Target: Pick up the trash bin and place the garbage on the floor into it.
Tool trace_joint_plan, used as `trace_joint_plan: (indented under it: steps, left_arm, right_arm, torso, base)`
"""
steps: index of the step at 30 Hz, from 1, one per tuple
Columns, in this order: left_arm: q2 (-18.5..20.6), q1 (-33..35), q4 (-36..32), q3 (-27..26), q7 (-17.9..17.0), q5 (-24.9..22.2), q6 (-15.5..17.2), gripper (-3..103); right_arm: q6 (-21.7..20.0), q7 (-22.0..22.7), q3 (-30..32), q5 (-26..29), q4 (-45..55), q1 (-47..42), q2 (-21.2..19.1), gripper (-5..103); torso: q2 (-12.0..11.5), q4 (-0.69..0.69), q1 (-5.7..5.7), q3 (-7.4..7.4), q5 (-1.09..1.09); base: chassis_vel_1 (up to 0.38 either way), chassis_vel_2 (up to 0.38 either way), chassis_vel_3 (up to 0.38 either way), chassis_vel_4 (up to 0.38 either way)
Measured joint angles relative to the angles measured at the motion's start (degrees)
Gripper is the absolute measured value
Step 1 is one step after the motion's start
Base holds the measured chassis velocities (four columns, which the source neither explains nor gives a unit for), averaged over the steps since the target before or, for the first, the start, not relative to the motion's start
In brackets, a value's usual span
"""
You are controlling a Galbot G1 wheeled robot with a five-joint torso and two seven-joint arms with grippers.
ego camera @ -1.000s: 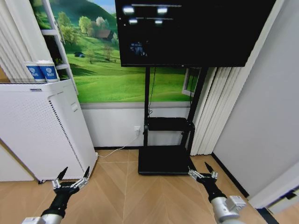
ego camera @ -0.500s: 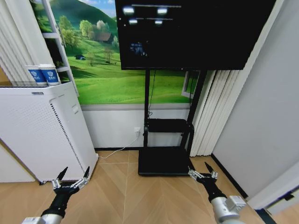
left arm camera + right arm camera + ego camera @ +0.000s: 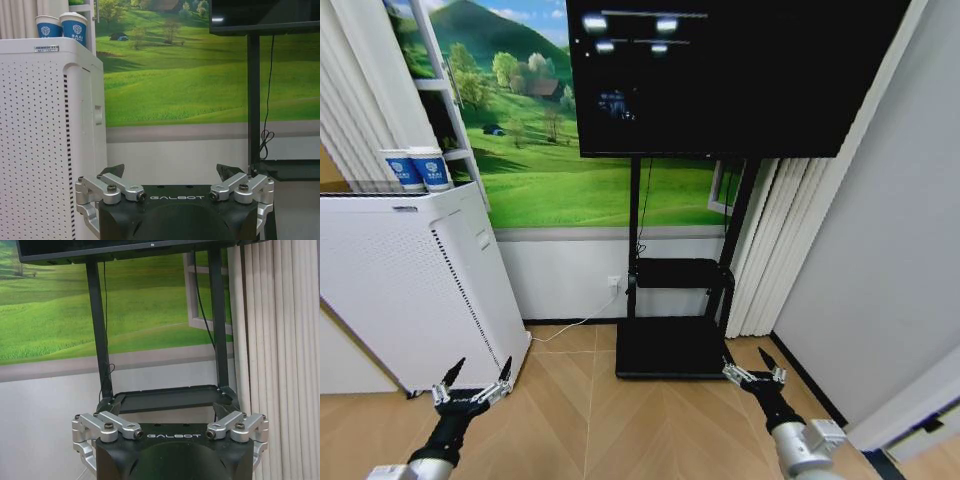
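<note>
The left gripper [image 3: 472, 385] hangs low over the pale herringbone wood floor [image 3: 590, 420], just in front of the bottom corner of the tall white perforated appliance [image 3: 400, 290]; its jaws stand apart and hold nothing. The left wrist view shows that gripper [image 3: 175, 175] the same way, jaws spread with only the wall showing between them. The right gripper [image 3: 753, 372] hangs at a like height on the other side, near the front corner of the flat black base plate [image 3: 665, 350] of the screen stand, its jaws also apart and empty. In the right wrist view the right gripper [image 3: 170, 422] faces the stand's low black shelf [image 3: 170, 397] and its two black uprights.

Two blue-and-white paper cups [image 3: 417, 168] stand side by side on top of the appliance, touching or nearly so. A large dark flat screen [image 3: 720, 70] is mounted on the stand, above the shelf. Behind it the wall carries a green meadow landscape mural [image 3: 560, 170], with a white lower wall panel beneath and a thin white cable [image 3: 575, 320] running from a socket down to the floor. Pale vertical blinds [image 3: 770, 240] hang beside the stand.

The trash bin and the garbage cannot be placed from these views; the stretch of floor in sight, as far as can be told, carries neither.
</note>
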Motion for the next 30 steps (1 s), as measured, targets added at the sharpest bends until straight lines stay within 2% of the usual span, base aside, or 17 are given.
trace_joint_plan:
  steps: [6, 19, 30]
  left_arm:
    - [0.0, 0.0, 0.0, 0.0, 0.0, 0.0, 0.0, 100]
    - [0.0, 0.0, 0.0, 0.0, 0.0, 0.0, 0.0, 100]
    - [0.0, 0.0, 0.0, 0.0, 0.0, 0.0, 0.0, 100]
  right_arm:
    - [0.0, 0.0, 0.0, 0.0, 0.0, 0.0, 0.0, 100]
    - [0.0, 0.0, 0.0, 0.0, 0.0, 0.0, 0.0, 100]
    - [0.0, 0.0, 0.0, 0.0, 0.0, 0.0, 0.0, 100]
  torso:
    - [0.9, 0.0, 0.38, 0.47, 0.0]
    - [0.7, 0.01, 0.38, 0.39, 0.0]
    - [0.6, 0.0, 0.28, 0.28, -0.01]
  base:
    - [0.0, 0.0, 0.0, 0.0]
    - [0.009, -0.006, -0.009, 0.008]
    - [0.153, -0.138, -0.143, 0.148]
